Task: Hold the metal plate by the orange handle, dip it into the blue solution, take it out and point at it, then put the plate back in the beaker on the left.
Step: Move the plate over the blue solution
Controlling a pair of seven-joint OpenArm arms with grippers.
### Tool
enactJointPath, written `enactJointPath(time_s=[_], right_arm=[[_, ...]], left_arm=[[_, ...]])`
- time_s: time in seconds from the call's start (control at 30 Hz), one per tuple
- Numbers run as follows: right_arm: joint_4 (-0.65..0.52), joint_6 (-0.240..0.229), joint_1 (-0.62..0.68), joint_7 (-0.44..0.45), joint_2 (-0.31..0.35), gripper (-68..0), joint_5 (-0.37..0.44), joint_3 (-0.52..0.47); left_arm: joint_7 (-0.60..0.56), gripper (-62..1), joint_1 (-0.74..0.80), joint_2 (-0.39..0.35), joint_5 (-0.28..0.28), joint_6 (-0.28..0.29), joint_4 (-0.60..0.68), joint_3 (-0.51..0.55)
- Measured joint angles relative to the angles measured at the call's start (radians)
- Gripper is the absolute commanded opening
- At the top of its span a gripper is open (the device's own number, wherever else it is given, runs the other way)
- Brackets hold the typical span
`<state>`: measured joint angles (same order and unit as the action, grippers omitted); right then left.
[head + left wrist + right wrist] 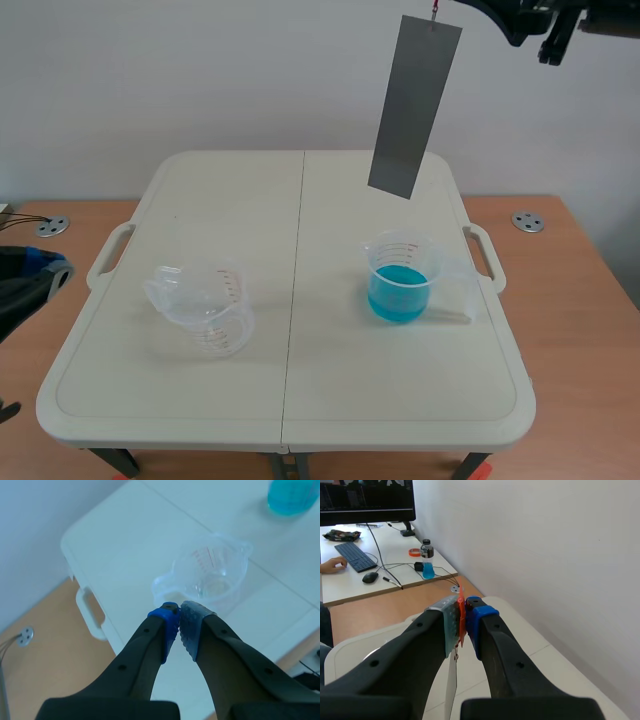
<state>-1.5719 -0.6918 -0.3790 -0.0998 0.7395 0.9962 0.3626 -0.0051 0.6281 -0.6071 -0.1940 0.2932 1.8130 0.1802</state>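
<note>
One plate [413, 105] hangs high, 12 o'clock of the cup of blue liquid [400, 285]. Right end effector [464, 621] pinches its orange handle [461, 611]; left end effector [180, 614] is pressed together. We judge the pointing comes next: bring the left end effector in toward the plate.

Nothing could be read with certainty; the empty measuring cup [205, 310] carried red scale lines and figures on its clear wall, too small to make out in the scene view and blurred in the left wrist view; the cup with the blue liquid [402, 275] carried the same kind of red scale, likewise too faint to read; in the right wrist view a monitor [365, 500] on the desk [370, 592] showed rows of light text too small to tell; a bottle [426, 560] there bore a label whose print could not be made out.
</note>
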Motion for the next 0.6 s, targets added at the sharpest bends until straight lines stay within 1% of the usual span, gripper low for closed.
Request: enactJointPath(time_s=[0.07,0.17,0.23,0.33,0.43,0.53,0.6], right_arm=[[0.013,-0.014,0.011,-0.006,-0.002,-66.4,0.000,-0.014],[0.027,-0.027,0.025,-0.029,-0.019,-66.4,0.000,-0.039],[0.038,-0.047,0.029,-0.054,-0.042,-66.4,0.000,-0.060],[0.046,-0.047,0.029,-0.089,-0.076,-66.4,-0.001,-0.074],[0.047,-0.047,0.033,-0.120,-0.109,-66.4,-0.016,-0.087],[0.047,-0.047,0.052,-0.138,-0.141,-66.4,-0.016,-0.123],[0.047,-0.047,0.064,-0.156,-0.161,-66.4,-0.026,-0.153]], left_arm=[[0.001,-55.1,-0.054,0.000,0.001,0.020,0.000,-0.051],[0.023,-55.2,-0.129,0.000,0.004,0.022,0.000,-0.142],[0.023,-55.2,-0.177,0.000,0.004,0.022,-0.001,-0.200],[0.026,-55.2,-0.249,0.000,0.012,0.022,-0.002,-0.286],[0.072,-55.1,-0.324,0.000,0.011,0.022,-0.003,-0.374],[0.103,-55.2,-0.391,0.003,0.011,0.022,-0.003,-0.446],[0.109,-55.2,-0.430,0.018,0.013,0.022,-0.005,-0.476]])
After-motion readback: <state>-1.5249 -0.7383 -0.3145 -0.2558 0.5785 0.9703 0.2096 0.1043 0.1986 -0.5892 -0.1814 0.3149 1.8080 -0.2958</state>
